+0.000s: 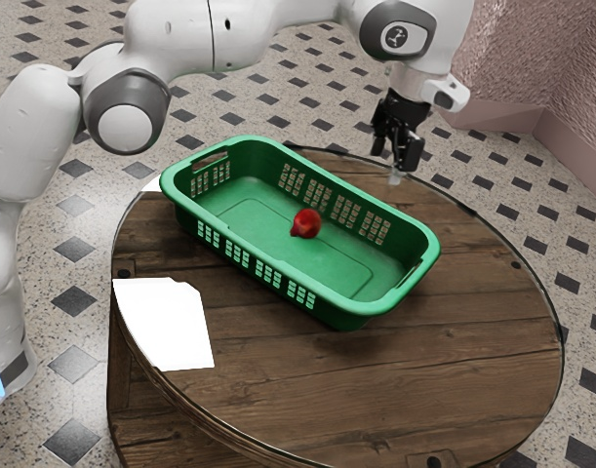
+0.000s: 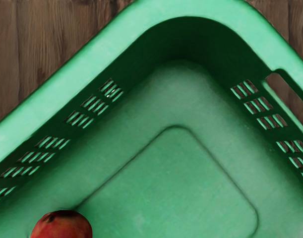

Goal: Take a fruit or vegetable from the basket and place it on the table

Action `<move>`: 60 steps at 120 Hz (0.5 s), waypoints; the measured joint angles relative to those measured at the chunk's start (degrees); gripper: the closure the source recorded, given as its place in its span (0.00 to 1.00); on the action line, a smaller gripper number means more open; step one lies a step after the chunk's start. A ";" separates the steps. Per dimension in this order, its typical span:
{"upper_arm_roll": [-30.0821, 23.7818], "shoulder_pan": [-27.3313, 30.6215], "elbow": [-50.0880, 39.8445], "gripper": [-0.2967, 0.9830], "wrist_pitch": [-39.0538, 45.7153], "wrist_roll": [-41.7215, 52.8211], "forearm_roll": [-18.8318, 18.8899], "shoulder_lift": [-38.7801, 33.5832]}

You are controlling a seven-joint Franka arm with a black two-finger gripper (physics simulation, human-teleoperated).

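red fruit (image 1: 307, 223) inside green basket (image 1: 348, 263); exterior view: pincer (image 1: 396, 168) well apart

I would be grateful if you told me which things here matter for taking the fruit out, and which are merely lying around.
Part of the job:
- red fruit, inside the basket
- green basket, holding it
- wooden table, where it should go
- gripper, which should lift it

Just around:
- white flat piece by the table's edge
- speckled floor
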 joint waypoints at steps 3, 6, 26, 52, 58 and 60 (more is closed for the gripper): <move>0.00 0.00 0.01 0.23 0.13 -0.01 0.00 0.00; -0.01 0.00 0.01 0.23 0.25 -0.02 0.01 0.00; 0.05 0.01 -0.25 0.23 0.77 -0.03 -0.03 -0.71; 0.15 -0.23 -31.01 0.23 5.63 0.72 -0.55 -24.06; 0.24 -0.52 -35.20 0.23 6.79 0.84 -0.85 -25.52; 0.26 -0.63 -36.14 0.23 7.14 0.88 -0.94 -25.77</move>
